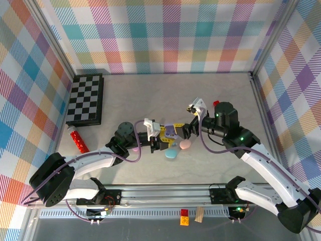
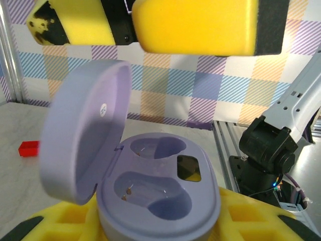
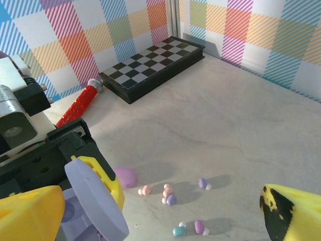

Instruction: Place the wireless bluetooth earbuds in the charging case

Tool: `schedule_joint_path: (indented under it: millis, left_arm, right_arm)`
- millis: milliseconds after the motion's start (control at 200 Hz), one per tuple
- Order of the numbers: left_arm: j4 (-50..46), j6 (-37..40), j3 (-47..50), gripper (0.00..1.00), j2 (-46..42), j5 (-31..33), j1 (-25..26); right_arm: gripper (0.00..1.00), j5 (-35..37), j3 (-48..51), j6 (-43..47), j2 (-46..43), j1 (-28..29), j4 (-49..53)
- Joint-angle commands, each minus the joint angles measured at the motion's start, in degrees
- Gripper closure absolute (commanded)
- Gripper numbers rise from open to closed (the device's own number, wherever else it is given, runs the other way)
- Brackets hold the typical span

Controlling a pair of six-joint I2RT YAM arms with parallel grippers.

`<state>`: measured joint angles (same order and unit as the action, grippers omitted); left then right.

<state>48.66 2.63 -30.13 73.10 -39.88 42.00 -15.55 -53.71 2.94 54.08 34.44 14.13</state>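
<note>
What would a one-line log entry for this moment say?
left gripper: shut on open lilac case | wells: empty | right gripper: open | earbuds: loose on table

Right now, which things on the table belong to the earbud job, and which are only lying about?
For the job:
- the loose earbuds
- the open lilac case, held by the left gripper
- the right gripper, open

Lying about:
- chessboard
- red glitter tube
- red block
- pink case and pale blue case, unused for now
</note>
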Motion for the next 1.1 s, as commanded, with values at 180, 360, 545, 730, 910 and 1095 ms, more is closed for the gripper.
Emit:
schedule_joint_path:
  millis: [180,360,545,730,910,1095]
  left_arm:
    - [5.68,-2.76,1.41,0.62,-0.66,-2.01,-2.31]
    - [5.55,-2.80,2.92,0.62,-1.80,-1.60,-5.56]
    - [4.84,-2.28,4.76,0.62,-4.69,-0.07,-10.30]
    - [5.23,-2.67,6.25,0.62,-6.12,0.68,-14.88]
    - [8.82,-4.48,6.86,0.62,-3.56,-0.82,-21.11]
    - [15.56,-8.06,5.98,0.62,0.72,-1.38,-28.82]
  right_arm:
    - [0.01,-2.72,-0.96,-3.32,-0.30,-1.26,-2.12]
    - [0.01,-2.40,0.66,-9.01,-0.34,-4.41,-3.93]
    - [0.01,-1.13,1.45,-19.03,5.45,-10.56,-1.89]
    - [0.00,-1.94,0.02,-23.59,16.18,-10.88,-0.98]
    - [0.02,0.00,-4.00,-17.28,25.75,-6.70,2.03]
    - [0.01,8.82,-12.59,-10.26,36.10,-0.67,10.80]
